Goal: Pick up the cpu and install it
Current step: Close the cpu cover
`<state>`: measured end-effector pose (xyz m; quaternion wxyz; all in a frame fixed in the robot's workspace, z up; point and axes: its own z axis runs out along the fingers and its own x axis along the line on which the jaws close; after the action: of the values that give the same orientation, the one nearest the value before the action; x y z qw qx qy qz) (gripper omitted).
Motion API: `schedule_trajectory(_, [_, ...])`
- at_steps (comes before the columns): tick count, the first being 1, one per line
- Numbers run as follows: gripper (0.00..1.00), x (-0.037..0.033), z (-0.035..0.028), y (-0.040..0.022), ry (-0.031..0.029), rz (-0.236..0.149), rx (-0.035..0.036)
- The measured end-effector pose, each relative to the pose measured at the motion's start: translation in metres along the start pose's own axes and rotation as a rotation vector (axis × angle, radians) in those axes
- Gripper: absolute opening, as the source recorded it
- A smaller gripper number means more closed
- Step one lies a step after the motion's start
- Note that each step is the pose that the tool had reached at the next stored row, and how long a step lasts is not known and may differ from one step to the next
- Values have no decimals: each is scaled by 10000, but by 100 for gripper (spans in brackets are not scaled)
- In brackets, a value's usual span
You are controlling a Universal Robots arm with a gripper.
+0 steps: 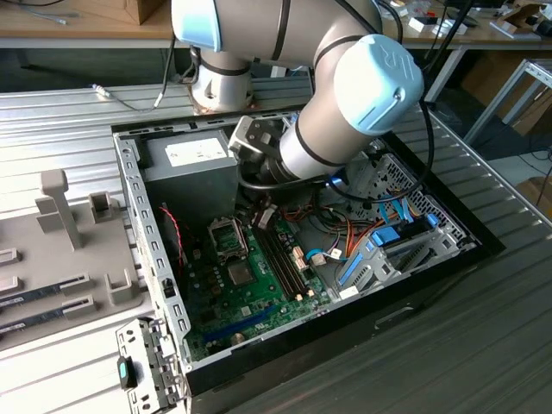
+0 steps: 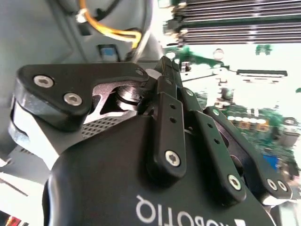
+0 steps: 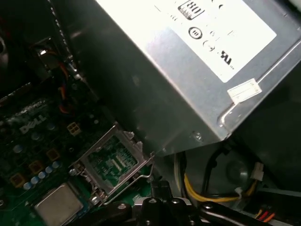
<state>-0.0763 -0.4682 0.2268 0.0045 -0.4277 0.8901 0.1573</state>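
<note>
The cpu (image 3: 57, 207) is a small silver-grey square lying flat in its socket on the green motherboard (image 1: 259, 302); in the exterior view the cpu (image 1: 240, 274) sits near the board's middle. The socket's metal frame (image 3: 113, 160) stands hinged up beside it, next to the power-supply box (image 3: 188, 70). My gripper (image 3: 160, 194) hangs low inside the case, close to the raised frame and the box's lower corner. In the second wrist view the black fingers (image 2: 165, 94) press together, and nothing shows between them. The gripper (image 1: 262, 214) is partly hidden by the arm.
The open computer case (image 1: 129, 198) has metal walls all round. Memory slots (image 1: 280, 254) run beside the socket. Blue, orange and yellow cables (image 1: 362, 233) crowd the exterior view's right side. A grey fixture tray (image 1: 69, 259) lies outside at the exterior view's left.
</note>
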Motion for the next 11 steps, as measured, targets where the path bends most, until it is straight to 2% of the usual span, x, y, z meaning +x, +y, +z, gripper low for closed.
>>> schedule_trajectory(3, [11, 12, -8, 1, 453, 72, 397])
schedule_trajectory(4, [11, 20, -17, 1, 465, 71, 423])
schedule_trajectory(6, [11, 27, -29, 9, 446, 62, 463])
schedule_trajectory(11, [11, 27, -29, 10, 439, 86, 471])
